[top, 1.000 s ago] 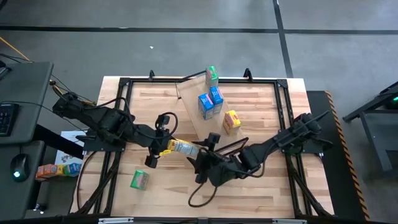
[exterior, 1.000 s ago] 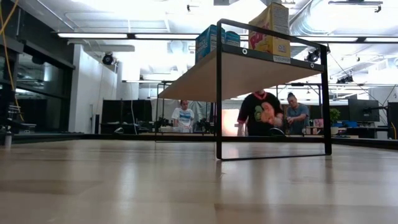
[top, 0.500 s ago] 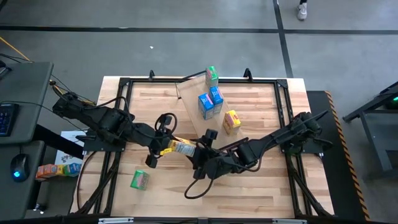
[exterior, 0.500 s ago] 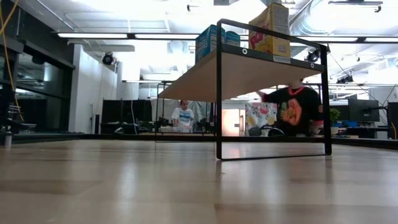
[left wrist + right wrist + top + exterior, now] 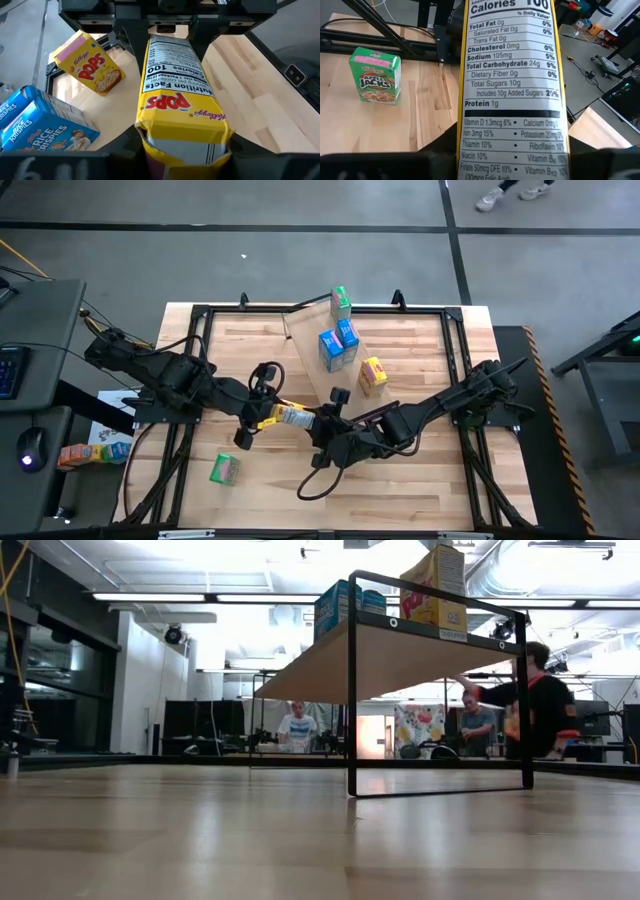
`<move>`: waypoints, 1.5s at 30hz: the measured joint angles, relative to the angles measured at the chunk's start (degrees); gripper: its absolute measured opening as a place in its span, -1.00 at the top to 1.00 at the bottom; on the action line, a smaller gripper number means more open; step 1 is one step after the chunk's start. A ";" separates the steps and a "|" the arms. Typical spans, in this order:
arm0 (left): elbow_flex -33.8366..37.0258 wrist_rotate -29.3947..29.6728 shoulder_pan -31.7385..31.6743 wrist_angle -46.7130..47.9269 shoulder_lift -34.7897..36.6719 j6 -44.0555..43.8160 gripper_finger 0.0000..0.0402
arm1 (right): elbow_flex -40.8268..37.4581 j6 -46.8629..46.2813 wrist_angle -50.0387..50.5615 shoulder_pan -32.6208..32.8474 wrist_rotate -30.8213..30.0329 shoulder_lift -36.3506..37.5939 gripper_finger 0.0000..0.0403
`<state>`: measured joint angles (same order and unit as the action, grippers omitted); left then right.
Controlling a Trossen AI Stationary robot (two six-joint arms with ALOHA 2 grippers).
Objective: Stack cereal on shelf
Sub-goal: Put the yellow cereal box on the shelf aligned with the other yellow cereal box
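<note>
Spanning both claws, left claw and right claw each clamp the yellow cereal box.

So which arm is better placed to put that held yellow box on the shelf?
Probably right: the right claw meets the yellow box at the end nearer the shelf, while the left claw grips the far end.

Yellow cereal box (red lettering)
</note>
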<state>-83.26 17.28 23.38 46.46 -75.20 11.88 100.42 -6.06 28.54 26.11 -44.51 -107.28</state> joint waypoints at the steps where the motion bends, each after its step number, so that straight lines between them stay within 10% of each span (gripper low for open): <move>1: 0.00 0.00 0.00 0.04 0.00 0.15 0.37 | 0.00 0.31 0.01 0.00 0.02 0.00 0.36; 13: -4.83 -0.37 0.02 5.74 -0.05 -1.32 -0.21 | 0.00 -1.94 9.62 0.16 -0.64 1.74 0.37; 21: -7.02 -3.36 0.02 9.02 3.67 -2.91 -0.25 | 0.00 -6.00 19.09 3.36 0.33 4.97 0.31; 38: 46.03 -10.94 -0.48 -51.59 28.42 2.96 -0.25 | 0.00 -27.98 32.79 15.20 -15.52 5.33 0.33; 45: 54.82 -11.56 -0.48 -64.18 31.06 4.64 -0.25 | -0.02 -28.80 28.47 13.00 -15.38 3.88 0.34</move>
<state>-28.44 5.72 22.90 -17.72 -44.14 16.52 100.40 -34.87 57.01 39.10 -59.89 -103.40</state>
